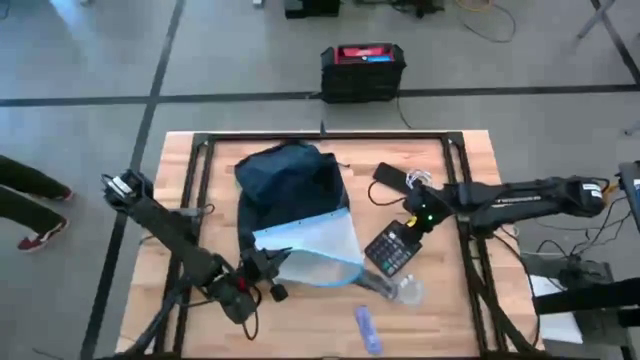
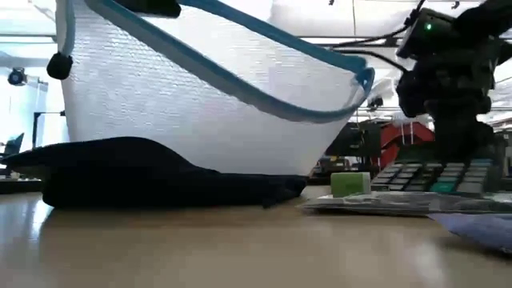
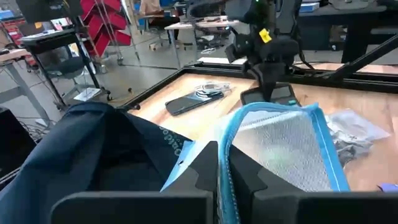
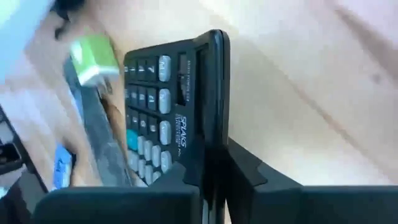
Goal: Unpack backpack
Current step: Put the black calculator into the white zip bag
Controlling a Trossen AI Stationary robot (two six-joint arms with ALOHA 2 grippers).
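The dark navy backpack (image 1: pixel 285 178) lies on the far middle of the table, also low in the low view (image 2: pixel 152 172). A white mesh pouch with blue trim (image 1: pixel 312 250) (image 2: pixel 200 104) reaches out of it toward the near edge. My left gripper (image 1: pixel 268 268) (image 3: pixel 219 177) is shut on the pouch's trim. My right gripper (image 1: pixel 416 222) (image 4: pixel 208 168) is shut on a black calculator (image 1: pixel 390 250) (image 2: pixel 432 174) to the right of the pouch. My left gripper pinches the pouch's blue-trimmed edge (image 3: pixel 225 146) between its two fingers, coming level from the table's near left. That edge is raised; the pouch's lower part (image 2: pixel 240 164) rests on the backpack's dark fabric. My right gripper pinches the calculator by its far end (image 4: pixel 211 118), fingers slanting down from the table's right. The calculator tilts, keys up, and its near end (image 2: pixel 416 188) lies low by the clear bag.
A phone (image 1: pixel 388 175) and white cable (image 1: pixel 418 180) lie far right of the backpack. A clear plastic bag (image 1: pixel 402 290), a green block (image 2: pixel 350 184) and a blue item (image 1: pixel 367 328) lie near the calculator. A black box with red top (image 1: pixel 362 70) stands on the floor; a person's legs (image 1: pixel 25 205) are at left.
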